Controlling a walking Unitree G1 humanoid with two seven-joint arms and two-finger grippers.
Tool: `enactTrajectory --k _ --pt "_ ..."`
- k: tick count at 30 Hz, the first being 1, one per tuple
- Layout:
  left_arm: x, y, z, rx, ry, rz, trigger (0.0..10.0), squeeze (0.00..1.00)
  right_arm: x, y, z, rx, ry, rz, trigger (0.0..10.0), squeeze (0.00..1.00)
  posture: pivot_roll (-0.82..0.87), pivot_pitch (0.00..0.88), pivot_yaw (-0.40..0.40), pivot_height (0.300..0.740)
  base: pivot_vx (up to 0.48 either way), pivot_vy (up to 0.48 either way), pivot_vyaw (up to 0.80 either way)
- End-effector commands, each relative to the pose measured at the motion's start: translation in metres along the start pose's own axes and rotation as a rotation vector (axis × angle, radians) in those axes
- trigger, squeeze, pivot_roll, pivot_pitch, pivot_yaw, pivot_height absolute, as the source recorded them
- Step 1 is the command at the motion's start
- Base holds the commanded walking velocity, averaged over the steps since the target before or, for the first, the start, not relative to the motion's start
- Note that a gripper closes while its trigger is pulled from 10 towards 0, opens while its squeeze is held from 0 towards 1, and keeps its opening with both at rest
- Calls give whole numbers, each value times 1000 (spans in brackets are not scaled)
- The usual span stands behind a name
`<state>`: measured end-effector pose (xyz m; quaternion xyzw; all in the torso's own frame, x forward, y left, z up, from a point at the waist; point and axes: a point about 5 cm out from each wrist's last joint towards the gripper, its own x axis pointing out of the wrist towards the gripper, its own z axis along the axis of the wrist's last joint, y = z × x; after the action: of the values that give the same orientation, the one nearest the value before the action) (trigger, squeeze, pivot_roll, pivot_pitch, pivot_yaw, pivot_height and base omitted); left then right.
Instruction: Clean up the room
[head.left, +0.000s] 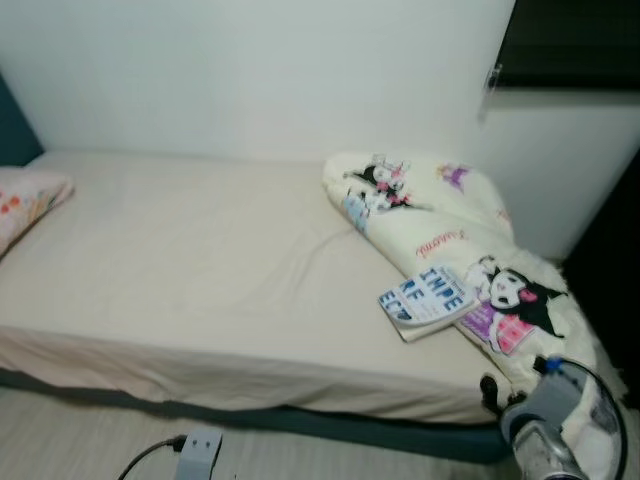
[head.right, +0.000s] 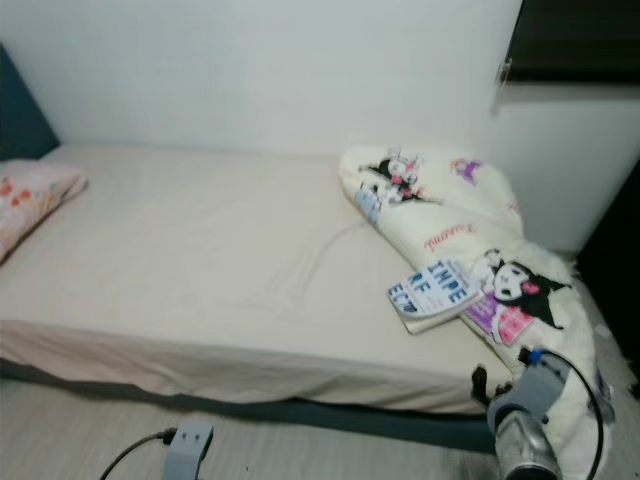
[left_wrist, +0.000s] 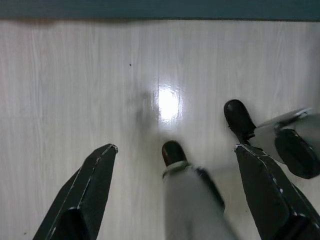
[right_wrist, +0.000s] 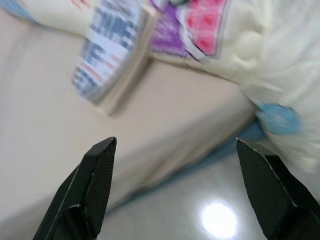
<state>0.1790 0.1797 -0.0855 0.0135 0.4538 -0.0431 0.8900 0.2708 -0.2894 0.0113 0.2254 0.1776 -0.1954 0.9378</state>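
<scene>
The bed (head.left: 200, 270) stands against a white wall and carries a cream fitted sheet. A floral pillow (head.left: 25, 205) lies at its left end. A cream comforter (head.left: 450, 235) printed with cartoon characters lies bunched along the right end of the mattress and spills over the near right corner.

A book (head.left: 428, 297) with large blue cover lettering rests on the sheet, touching the near edge of the comforter, near the front right part of the mattress. The right wrist view shows the same book (right_wrist: 112, 52) beside the pink and purple print.

Right gripper (right_wrist: 175, 190): fingers spread wide, holding nothing, positioned over the front edge of the mattress below the book. The right arm (head.left: 550, 425) appears at the lower right of the head views.

Left gripper (left_wrist: 175, 195): fingers spread wide, holding nothing, pointing down at the pale wood floor (left_wrist: 75, 75). The left arm (head.left: 195, 450) appears at the lower edge of the head views
</scene>
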Motion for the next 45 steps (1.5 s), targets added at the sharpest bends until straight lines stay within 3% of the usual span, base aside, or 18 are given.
enactTrajectory --k 1,8,13,15,20,26,36,45 --pt "-1 7 -2 -24 6 29 10000 0 -2 -5 -1 55 -18 -4 10000 0 -85 40 51 740 0 0 -769" --pt "-2 21 12 -77 -53 85 10000 0 0 -1 8 77 -52 64 10000 0 -90 43 53 740 204 0 -770" --pt "-1 29 26 -111 -103 125 10000 0 2 16 4 -13 -18 162 10000 0 -92 46 49 740 467 0 -769" --pt "-1 30 34 -122 -130 132 10000 0 3 30 -1 -60 0 230 10000 0 -88 47 46 740 480 0 0" --pt "0 28 38 -136 -144 122 10000 0 3 40 -5 -66 12 275 10000 0 -85 45 44 740 480 0 0" --pt "1 24 31 -172 -110 101 10000 0 3 42 -5 -85 18 294 10000 0 -93 42 45 740 160 -44 0" --pt "0 23 19 -145 -61 101 10000 0 5 37 2 -101 16 280 10000 0 -100 36 43 740 0 -362 0" --pt "-2 34 17 -199 -54 173 10000 0 3 34 -17 -150 125 222 10000 0 -96 45 49 740 0 0 0"
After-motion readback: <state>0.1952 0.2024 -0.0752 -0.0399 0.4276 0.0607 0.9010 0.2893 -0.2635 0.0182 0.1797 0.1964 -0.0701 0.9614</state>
